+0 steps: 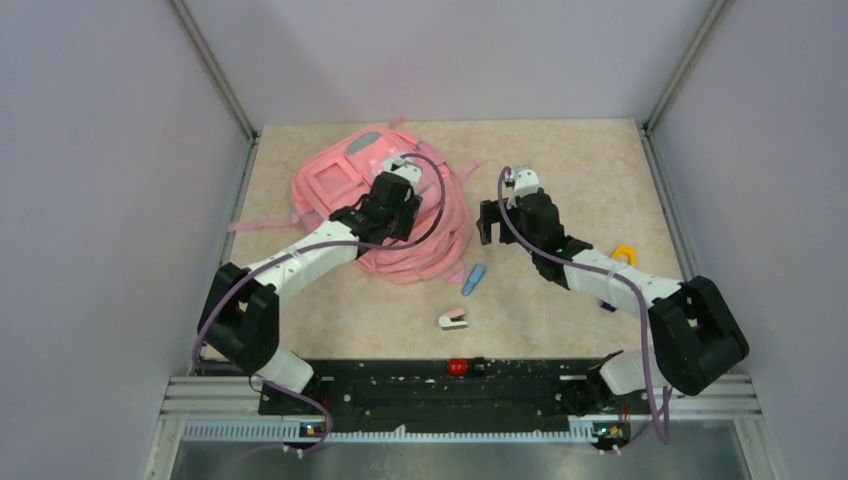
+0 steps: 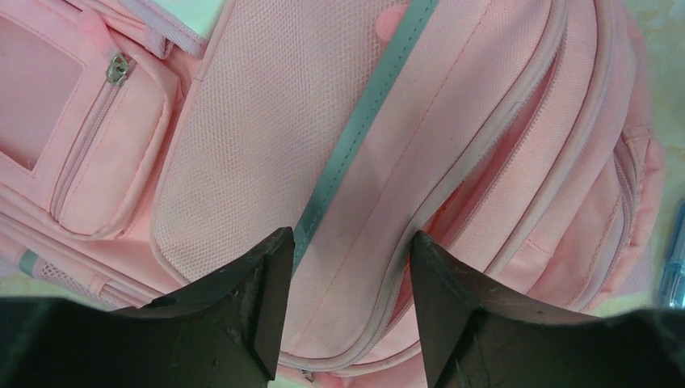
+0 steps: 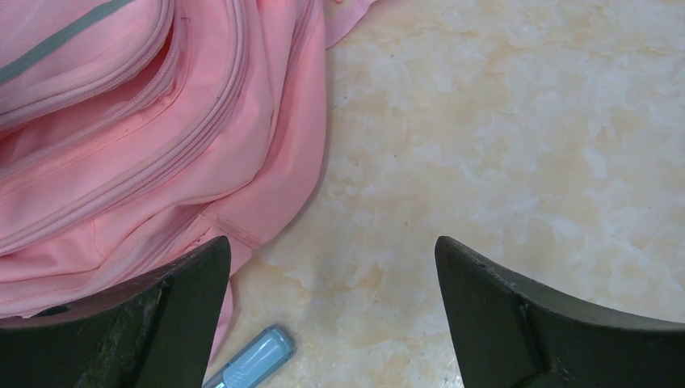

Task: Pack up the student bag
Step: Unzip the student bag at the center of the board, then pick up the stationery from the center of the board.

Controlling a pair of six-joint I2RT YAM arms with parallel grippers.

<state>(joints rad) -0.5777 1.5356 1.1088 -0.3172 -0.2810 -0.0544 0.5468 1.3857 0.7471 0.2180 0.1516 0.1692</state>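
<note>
The student bag (image 1: 345, 180) is a large pink backpack lying flat at the back left of the table. My left gripper (image 1: 398, 203) rests on top of it. In the left wrist view its jaws (image 2: 347, 238) straddle a padded pink panel of the bag (image 2: 266, 121). One fingertip sits beside the grey stripe and the other in the parted zip seam, and they are closing on the panel. My right gripper (image 1: 492, 222) hangs open over bare table just right of the bag (image 3: 161, 121), with nothing between its fingers (image 3: 331, 242).
A light-blue marker (image 1: 474, 278) lies on the table in front of the bag, also visible in the right wrist view (image 3: 250, 360). A small white-and-red item (image 1: 453, 320) lies nearer the arm bases. A yellow object (image 1: 623, 254) sits by the right arm. Walls enclose the table.
</note>
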